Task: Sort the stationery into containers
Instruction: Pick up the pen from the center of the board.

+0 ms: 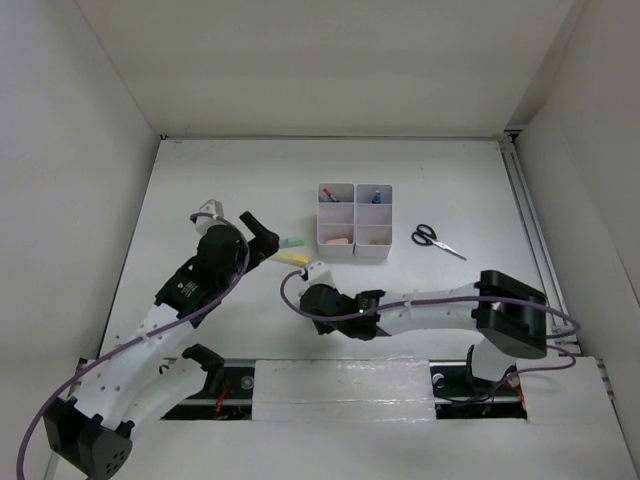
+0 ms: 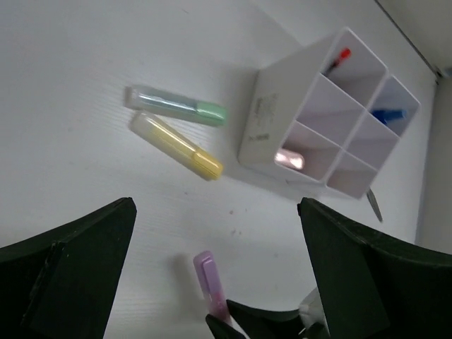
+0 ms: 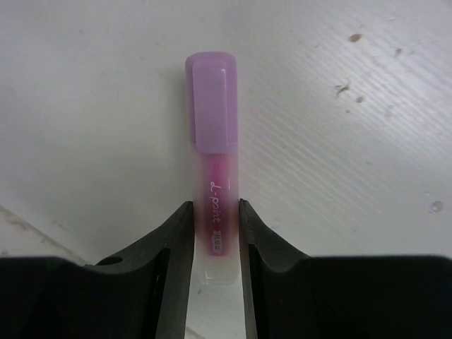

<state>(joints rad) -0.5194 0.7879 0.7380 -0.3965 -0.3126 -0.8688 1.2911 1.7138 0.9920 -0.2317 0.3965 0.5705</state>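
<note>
My right gripper is shut on the pink highlighter, its purple cap pointing away from me, low at the table. It also shows in the left wrist view and the top view. My left gripper is open and empty, hovering above it. The green highlighter and the yellow highlighter lie side by side left of the white organiser tray. The tray holds a red pen, a blue piece and a beige eraser. Black-handled scissors lie right of the tray.
White walls close in the table at the left, back and right. A metal rail runs along the right edge. Both arm bases and purple cables sit at the near edge.
</note>
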